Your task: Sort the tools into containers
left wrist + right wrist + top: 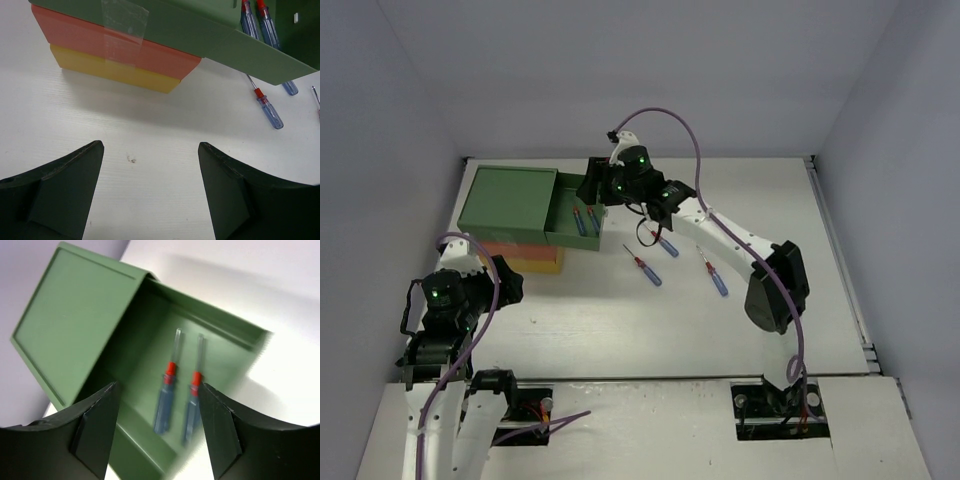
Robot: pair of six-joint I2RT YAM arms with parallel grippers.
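The small cabinet has a green top (508, 198), an orange-red middle drawer (100, 42) and a yellow bottom drawer (110, 70). The green drawer (225, 325) is pulled out and holds two blue-and-red screwdrivers (165, 400) (192, 402). My right gripper (157, 390) is open and empty, hovering above them; it also shows in the top view (592, 190). Three more screwdrivers lie on the table (645, 268) (713, 272) (665, 243). My left gripper (150, 170) is open and empty over bare table, in front of the cabinet. No pliers or knives are in view.
Grey walls enclose the white table (620, 330) on the left, back and right. A strip of clear tape (122, 25) runs down the cabinet's side. My right arm (760, 270) reaches across the middle of the table.
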